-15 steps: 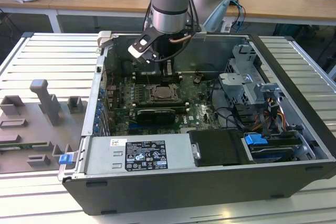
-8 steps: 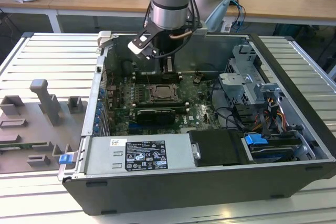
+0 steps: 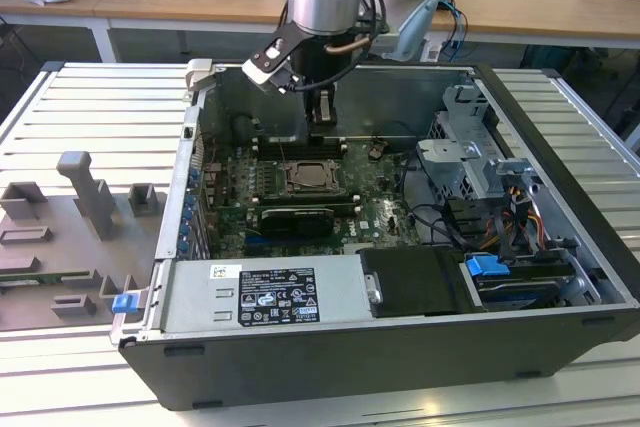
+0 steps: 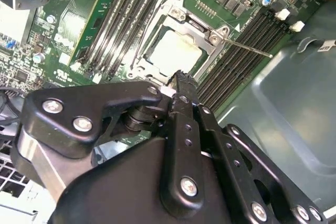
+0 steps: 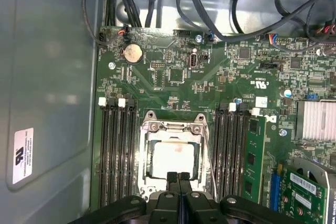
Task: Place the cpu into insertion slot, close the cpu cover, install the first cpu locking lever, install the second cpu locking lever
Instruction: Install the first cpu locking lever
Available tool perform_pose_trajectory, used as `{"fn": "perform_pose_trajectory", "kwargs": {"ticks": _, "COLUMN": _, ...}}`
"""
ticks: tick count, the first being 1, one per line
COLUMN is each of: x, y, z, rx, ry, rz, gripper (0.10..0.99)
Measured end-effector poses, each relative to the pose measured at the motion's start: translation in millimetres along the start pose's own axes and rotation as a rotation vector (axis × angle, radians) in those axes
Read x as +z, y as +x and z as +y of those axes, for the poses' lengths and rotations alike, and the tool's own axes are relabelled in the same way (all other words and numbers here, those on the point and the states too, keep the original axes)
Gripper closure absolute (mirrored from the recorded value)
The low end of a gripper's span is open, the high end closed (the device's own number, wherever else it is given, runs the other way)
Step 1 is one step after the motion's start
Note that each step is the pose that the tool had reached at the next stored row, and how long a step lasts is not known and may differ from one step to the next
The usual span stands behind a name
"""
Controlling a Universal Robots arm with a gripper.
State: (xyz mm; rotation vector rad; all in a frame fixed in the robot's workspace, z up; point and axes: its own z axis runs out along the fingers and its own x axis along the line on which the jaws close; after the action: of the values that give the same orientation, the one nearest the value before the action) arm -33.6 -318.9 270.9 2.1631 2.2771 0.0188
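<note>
Matte black gripper (image 5: 178, 176) fingers pinched together over pale flat square cpu (image 5: 172, 158), framed by shiny silver cpu cover (image 5: 173, 128), centre of exterior view.

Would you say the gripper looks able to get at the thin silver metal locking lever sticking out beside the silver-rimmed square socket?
Probably yes: the shut gripper hangs at the silver-rimmed socket, and the thin silver lever juts out over the black memory slots with nothing covering it.

cpu (image 5: 173, 159): pale matt metal top; cpu cover (image 5: 173, 127): shiny bare metal; claw (image 5: 178, 177): matt black finish
</note>
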Motion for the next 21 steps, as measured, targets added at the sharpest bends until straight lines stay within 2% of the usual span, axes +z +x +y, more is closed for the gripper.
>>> {"fn": "perform_pose_trajectory", "kwargs": {"ticks": 4, "x": -0.1, "y": 0.0, "z": -0.2, "rx": -0.016, "ry": 0.000, "rz": -0.0002, "gripper": 0.980}}
{"fn": "perform_pose_trajectory", "kwargs": {"ticks": 16, "x": 0.2, "y": 0.0, "z": -0.2, "rx": -0.259, "ry": 0.002, "rz": 0.0022, "gripper": 0.980}}
{"fn": "perform_pose_trajectory", "kwargs": {"ticks": 21, "x": 0.1, "y": 0.0, "z": -0.2, "rx": -0.383, "ry": 0.003, "rz": 0.0034, "gripper": 0.980}}
